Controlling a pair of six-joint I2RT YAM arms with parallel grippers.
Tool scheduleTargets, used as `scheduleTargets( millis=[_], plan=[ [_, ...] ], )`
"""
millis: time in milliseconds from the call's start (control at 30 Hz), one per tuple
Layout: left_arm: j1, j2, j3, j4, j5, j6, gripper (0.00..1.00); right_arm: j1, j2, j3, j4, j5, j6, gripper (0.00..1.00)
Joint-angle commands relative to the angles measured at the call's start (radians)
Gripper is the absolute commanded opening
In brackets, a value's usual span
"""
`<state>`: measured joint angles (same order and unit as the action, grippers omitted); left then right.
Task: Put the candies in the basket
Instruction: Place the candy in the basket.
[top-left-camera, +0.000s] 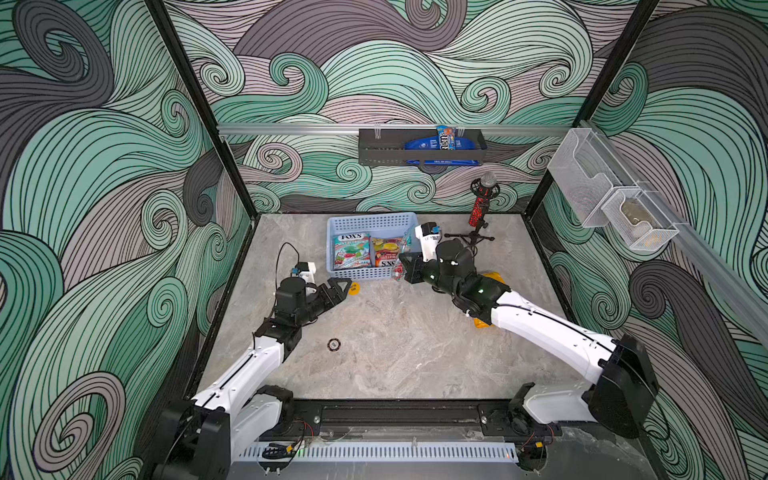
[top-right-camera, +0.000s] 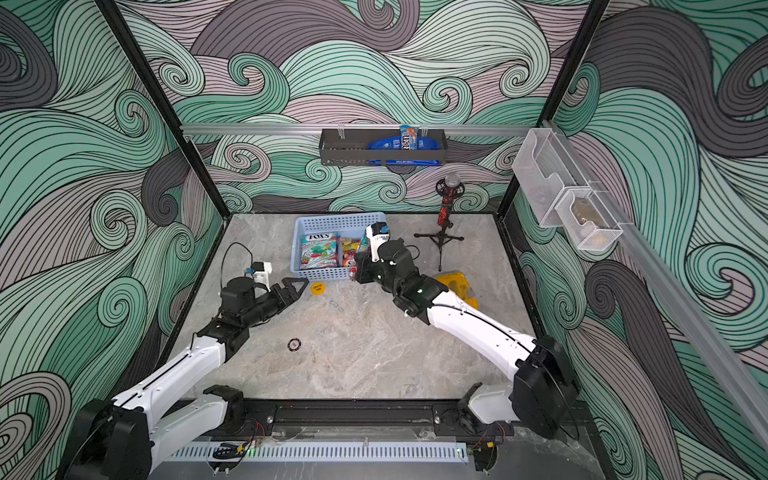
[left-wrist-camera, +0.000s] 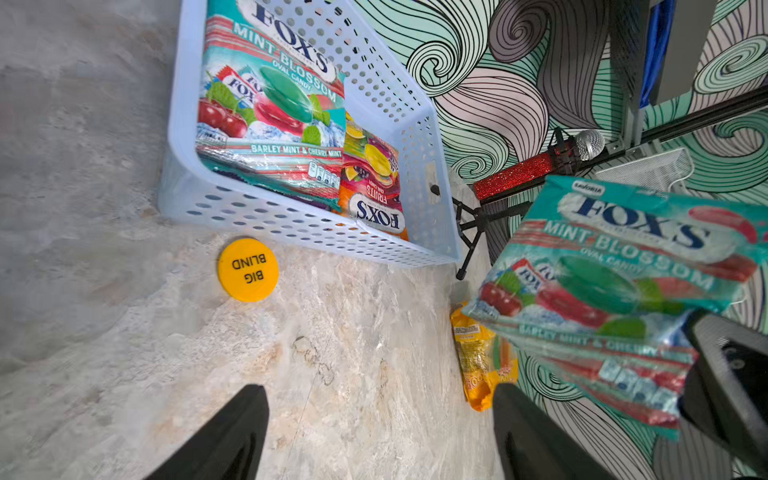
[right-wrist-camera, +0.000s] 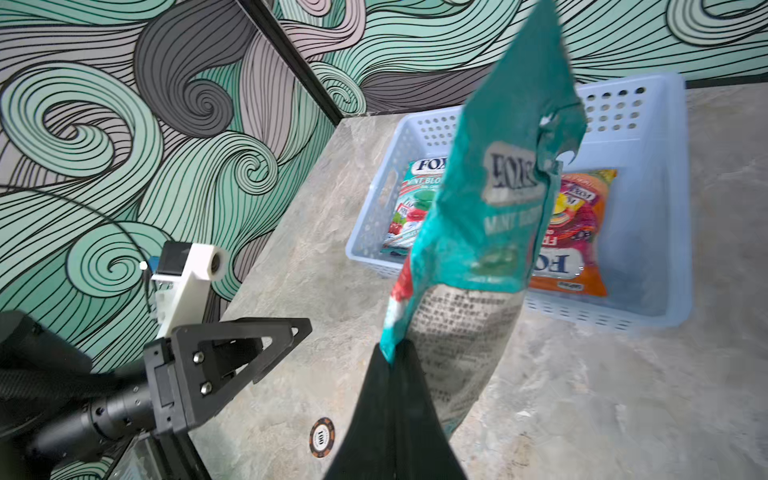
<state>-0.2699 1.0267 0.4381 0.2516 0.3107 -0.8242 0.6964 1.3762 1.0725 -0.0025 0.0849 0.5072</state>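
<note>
**Right side.** My right fingers (right-wrist-camera: 395, 374) are closed on one edge of a teal FOX'S Mint Blossom bag (left-wrist-camera: 615, 282). The rest of the bag juts out unsupported and creased. In both top views it is off the table, just beside the 5 o'clock corner of the light blue basket (top-left-camera: 374, 224). I judge it is not yet over the basket floor.

**Left side.** My left fingers (left-wrist-camera: 237, 428) stand apart with nothing between them. They sit low over the table near the basket's 7 o'clock corner, beside the yellow BIG BLIND disc (left-wrist-camera: 248, 269).

**Stock.**
- A second teal Mint Blossom bag (top-left-camera: 351, 249) and an orange-red Fruits bag (top-left-camera: 386, 251) lie flat in the basket.
- A purple sliver under the teal one may be a third bag; unconfirmed.
- The yellow bag (top-right-camera: 455, 282) lies on the table at the basket's 4 o'clock, partly under my right forearm.

**Risks.**
1. An edge grip on glossy film may slip, and the bag would drop short onto the table.
2. The bag's free end may catch the near wall on the way in and shove or tip the basket, which looks light.
3. Letting go too early would drape the bag over the rim, and it could slide out.
4. My right forearm could drag the yellow bag, or my wrist could clip the microphone stand (top-left-camera: 480, 208) at the basket's 2 o'clock.
5. Both arms crowd the basket's near wall, so they could touch if the left one advances.
</note>
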Motion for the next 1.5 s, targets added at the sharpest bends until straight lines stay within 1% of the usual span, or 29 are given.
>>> scheduleTargets(
  millis=[0,67,133,200,233,267,333,467,533,633,800,867,900,933,967,1000,1033,1067,1133,1300,1467],
  plan=[
    [-0.090,0.014,-0.005,0.153,-0.234,0.003,0.87,-0.065,0.030,0.071,-0.041,-0.082,-0.103,0.00],
    [-0.134,0.020,-0.067,0.250,-0.310,0.024,0.87,-0.113,0.079,0.119,-0.069,-0.112,-0.130,0.00],
    [-0.148,0.029,-0.117,0.320,-0.353,0.053,0.83,-0.147,0.133,0.167,-0.092,-0.133,-0.154,0.00],
    [-0.149,0.037,-0.149,0.346,-0.388,0.085,0.82,-0.168,0.192,0.224,-0.113,-0.156,-0.177,0.00],
    [-0.148,0.038,-0.159,0.337,-0.409,0.076,0.81,-0.173,0.226,0.257,-0.125,-0.165,-0.191,0.00],
    [-0.149,0.034,-0.169,0.343,-0.412,0.066,0.81,-0.175,0.261,0.292,-0.139,-0.169,-0.202,0.00],
    [-0.148,0.021,-0.165,0.354,-0.394,0.091,0.81,-0.173,0.333,0.363,-0.166,-0.172,-0.221,0.00],
    [-0.148,0.018,-0.153,0.307,-0.445,0.094,0.83,-0.176,0.491,0.530,-0.234,-0.206,-0.242,0.00],
    [-0.149,0.031,-0.162,0.321,-0.467,0.085,0.83,-0.176,0.562,0.613,-0.271,-0.238,-0.249,0.00],
    [-0.149,0.054,-0.164,0.353,-0.463,0.079,0.83,-0.174,0.642,0.700,-0.313,-0.276,-0.259,0.00],
    [-0.149,0.096,-0.125,0.310,-0.460,0.083,0.83,-0.183,0.706,0.768,-0.371,-0.272,-0.292,0.00],
    [-0.148,0.114,-0.101,0.280,-0.440,0.089,0.83,-0.201,0.725,0.770,-0.378,-0.274,-0.288,0.00],
    [-0.149,0.121,-0.090,0.268,-0.429,0.090,0.83,-0.212,0.732,0.766,-0.381,-0.272,-0.281,0.19],
    [-0.148,0.128,-0.081,0.258,-0.421,0.090,0.83,-0.224,0.741,0.760,-0.380,-0.258,-0.267,0.51],
    [-0.149,0.137,-0.076,0.261,-0.410,0.091,0.83,-0.236,0.750,0.755,-0.389,-0.230,-0.254,0.74],
    [-0.149,0.146,-0.075,0.264,-0.405,0.090,0.83,-0.247,0.760,0.752,-0.400,-0.195,-0.243,0.86],
    [-0.149,0.156,-0.072,0.263,-0.399,0.089,0.83,-0.257,0.768,0.756,-0.418,-0.148,-0.228,0.93],
    [-0.149,0.164,-0.067,0.262,-0.393,0.089,0.83,-0.267,0.775,0.759,-0.433,-0.106,-0.213,0.95],
    [-0.149,0.178,-0.057,0.255,-0.385,0.091,0.83,-0.279,0.776,0.753,-0.445,-0.069,-0.185,1.00],
    [-0.149,0.205,-0.043,0.249,-0.374,0.095,0.83,-0.263,0.755,0.749,-0.445,-0.117,-0.171,1.00],
    [-0.149,0.237,-0.017,0.221,-0.364,0.102,0.83,-0.235,0.723,0.716,-0.444,-0.115,-0.188,1.00]
  ],
)
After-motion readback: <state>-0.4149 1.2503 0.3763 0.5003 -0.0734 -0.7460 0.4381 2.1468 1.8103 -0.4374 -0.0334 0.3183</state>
